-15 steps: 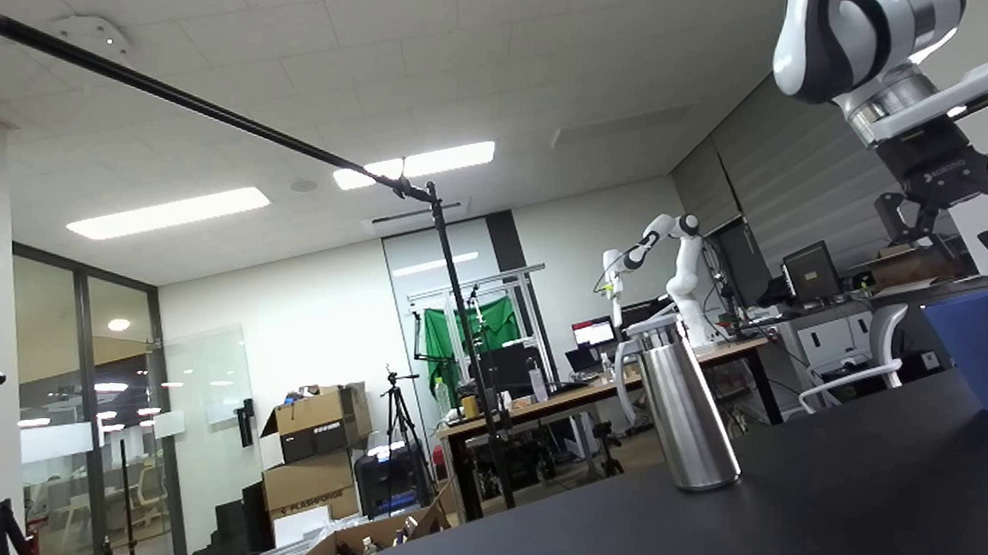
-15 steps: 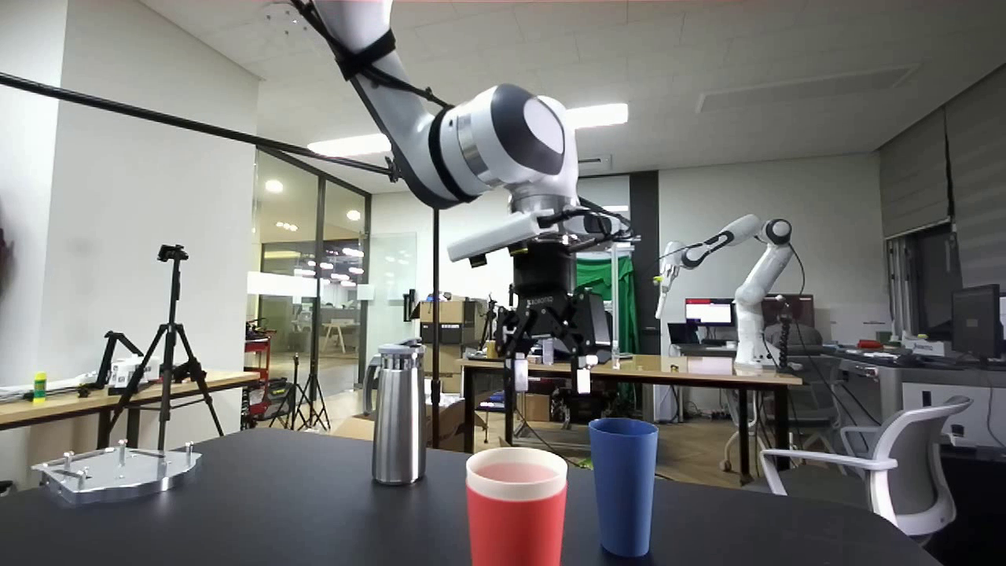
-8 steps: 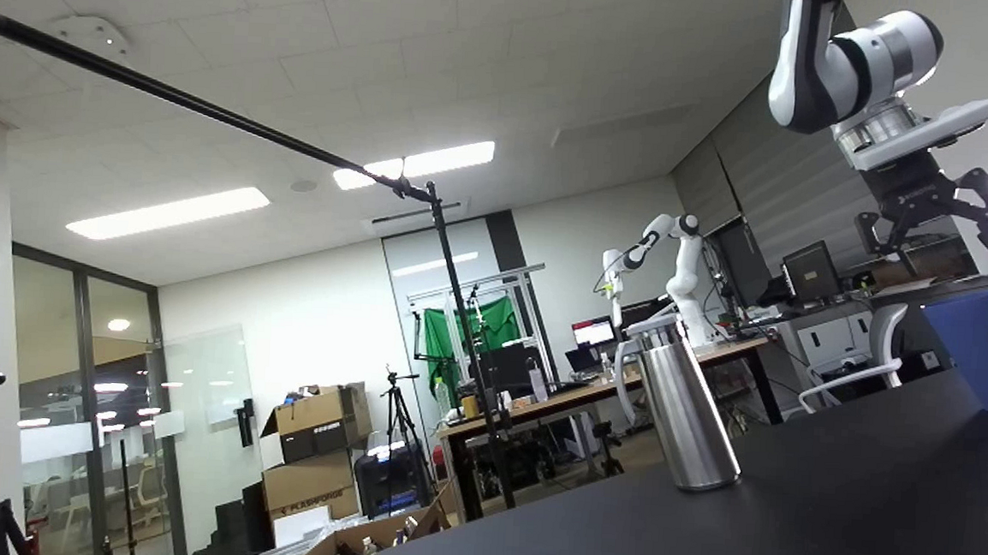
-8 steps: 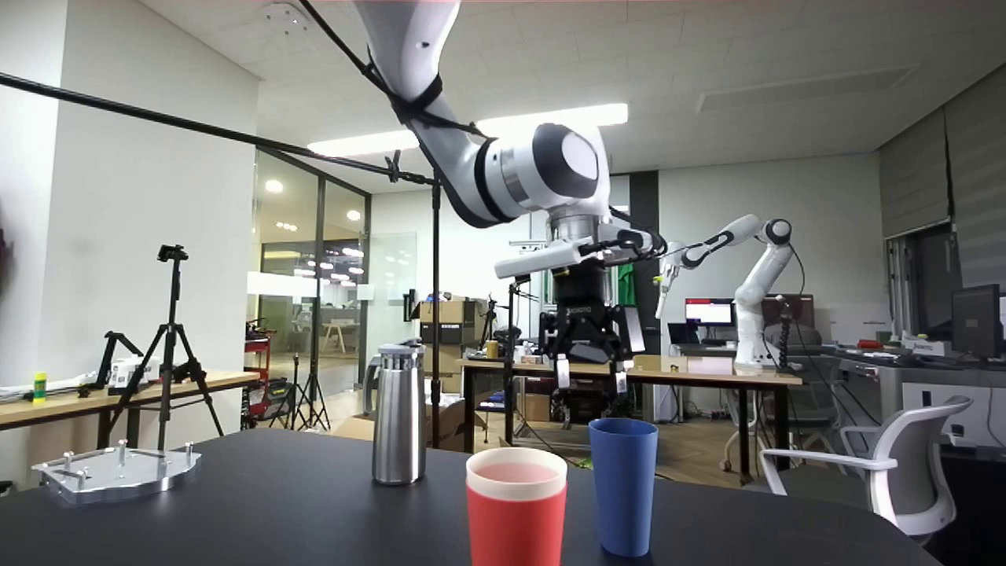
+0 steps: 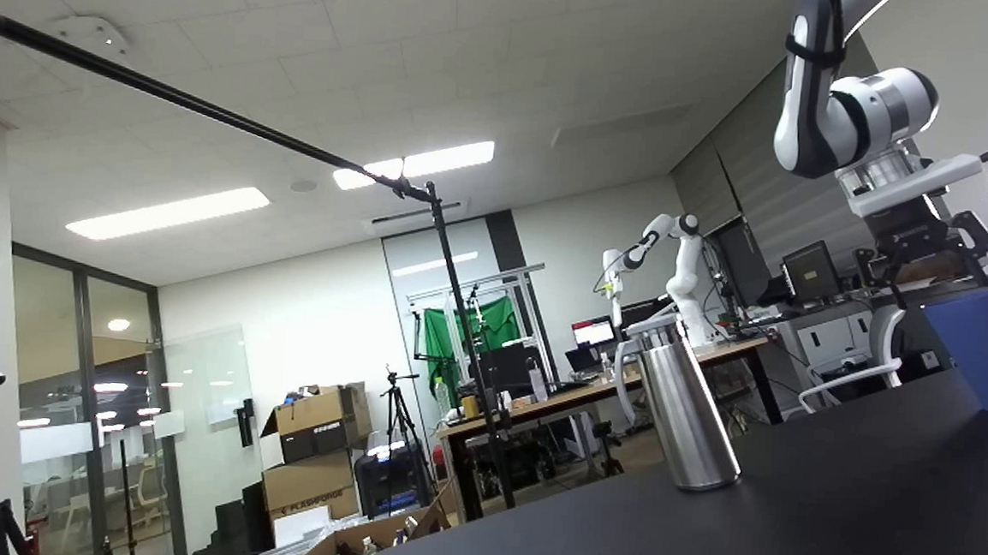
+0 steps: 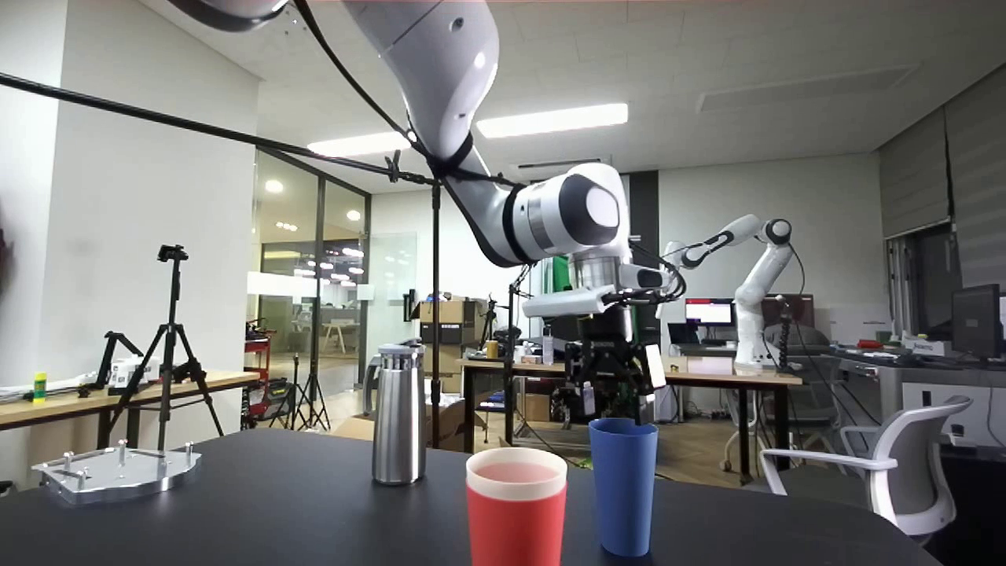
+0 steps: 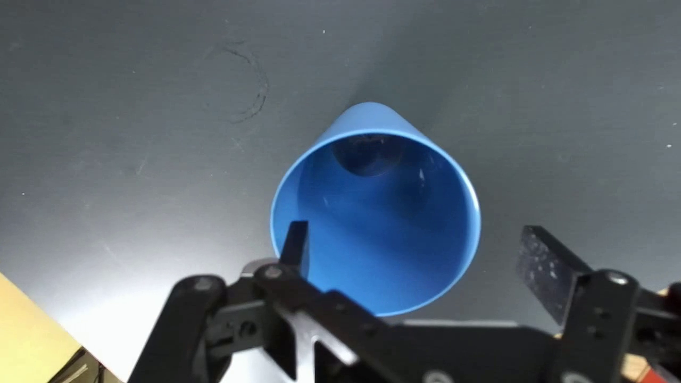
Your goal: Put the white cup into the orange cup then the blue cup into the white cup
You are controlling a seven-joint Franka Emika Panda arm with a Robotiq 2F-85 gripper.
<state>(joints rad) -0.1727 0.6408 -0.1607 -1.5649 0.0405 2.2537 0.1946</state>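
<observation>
The blue cup (image 6: 623, 487) stands upright on the black table, and also shows in an exterior view (image 5: 983, 350). The white cup (image 6: 516, 479) sits inside the red-orange cup (image 6: 515, 531); only its rim and upper band show. My gripper (image 6: 618, 402) is open and empty, just above the blue cup's rim, also in an exterior view (image 5: 942, 283). In the wrist view the gripper (image 7: 415, 238) looks down into the blue cup (image 7: 372, 213). The left finger overlaps the left part of its opening; the right finger appears outside its right rim.
A steel bottle (image 6: 399, 417) stands on the black table (image 6: 314, 519), left of the cups, and shows in an exterior view (image 5: 683, 409). A silver plate with posts (image 6: 118, 475) lies at the far left. A grey chair (image 6: 904, 464) stands beyond the right edge.
My gripper has come down and, in an exterior view, moved right until it is just above the blue cup. It stays open. The cups and bottle have not moved.
</observation>
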